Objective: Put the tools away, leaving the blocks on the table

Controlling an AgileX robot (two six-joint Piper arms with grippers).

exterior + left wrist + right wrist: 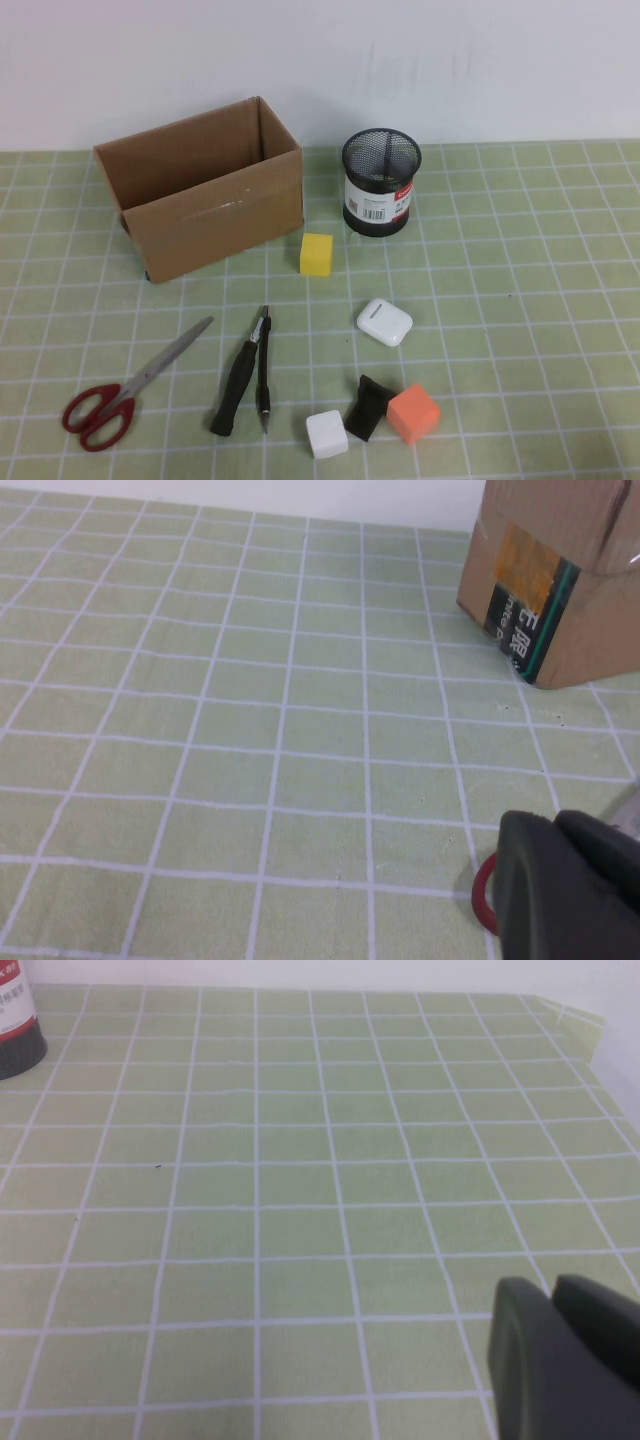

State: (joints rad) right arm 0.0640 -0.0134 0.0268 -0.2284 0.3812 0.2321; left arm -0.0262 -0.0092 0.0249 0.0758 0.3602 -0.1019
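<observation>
Black plastic of our left gripper (pixel 570 890) and right gripper (pixel 565 1360) shows only at the edge of each wrist view, neither holding anything, and we cannot tell how far either is spread; neither appears in the high view. Near the left one lie the red-handled scissors (pixel 125 390), with the screwdriver (pixel 238 385) and thin pen-like rod (pixel 264 370) side by side on the table (pixel 520 300). We judge all three stiff, light and slick on metal, so we would grip handles or mid-body, leaving the yellow block (pixel 316 254), white block (pixel 327 434) and orange block (pixel 413 413).
</observation>
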